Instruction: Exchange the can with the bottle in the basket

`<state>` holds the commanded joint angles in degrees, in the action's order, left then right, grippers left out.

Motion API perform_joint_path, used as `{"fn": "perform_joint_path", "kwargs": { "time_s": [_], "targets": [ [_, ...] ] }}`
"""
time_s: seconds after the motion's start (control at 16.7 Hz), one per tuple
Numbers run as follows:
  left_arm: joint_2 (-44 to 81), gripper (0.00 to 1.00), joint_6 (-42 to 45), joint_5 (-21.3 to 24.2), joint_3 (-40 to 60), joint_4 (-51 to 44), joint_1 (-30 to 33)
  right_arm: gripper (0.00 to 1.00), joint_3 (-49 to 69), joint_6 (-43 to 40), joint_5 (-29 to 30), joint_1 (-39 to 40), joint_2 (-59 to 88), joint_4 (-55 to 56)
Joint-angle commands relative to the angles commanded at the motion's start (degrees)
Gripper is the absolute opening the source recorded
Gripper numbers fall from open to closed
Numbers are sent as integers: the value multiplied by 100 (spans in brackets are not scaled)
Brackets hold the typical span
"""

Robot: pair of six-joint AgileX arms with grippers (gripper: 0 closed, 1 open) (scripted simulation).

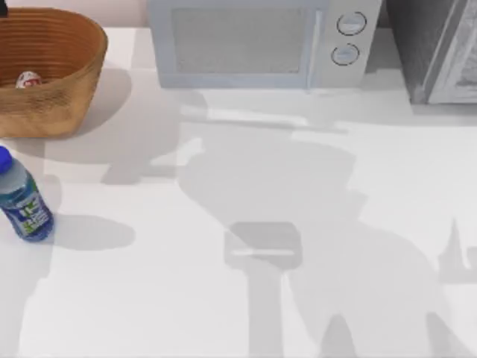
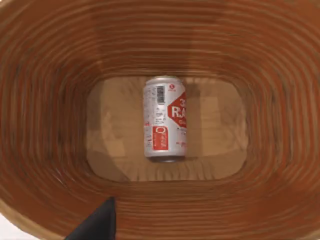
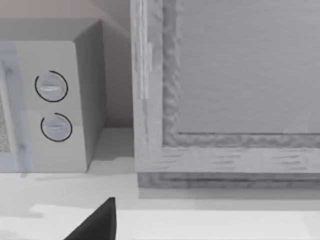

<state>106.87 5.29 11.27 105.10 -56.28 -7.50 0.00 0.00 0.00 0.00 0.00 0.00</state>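
Bottle [image 1: 22, 200] upright just outside basket [image 1: 74, 45]; can [image 2: 165, 118] lying on side on basket floor, light, rigid, slick: pinch across mid-body. Left gripper above basket, right parked; finger state: cannot tell.

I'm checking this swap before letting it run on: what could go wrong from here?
1. The can lies on its side at the bottom of the deep basket; a round body lying flat may roll or slip when gripped.
2. The ribbed walls flare close around the left gripper's fingertip, so it might catch the wicker on the way down or out.
3. The bottle stands near the table's left edge, just in front of the basket; a lifted can could knock it over.
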Motion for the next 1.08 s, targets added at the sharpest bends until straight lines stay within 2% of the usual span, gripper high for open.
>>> {"fn": "perform_joint_path", "kwargs": {
  "time_s": [0.3,0.54,0.72,1.08],
  "targets": [
    [2468,100,164,285,2348,-1280,-103,100,0,0,0,0,0,0],
    [3759,100,261,440,3607,-1958,-140,100,0,0,0,0,0,0],
    [4175,100,292,491,4020,-2180,-149,100,0,0,0,0,0,0],
    [4169,100,290,493,4054,-2165,-107,100,0,0,0,0,0,0]
  ]
}}
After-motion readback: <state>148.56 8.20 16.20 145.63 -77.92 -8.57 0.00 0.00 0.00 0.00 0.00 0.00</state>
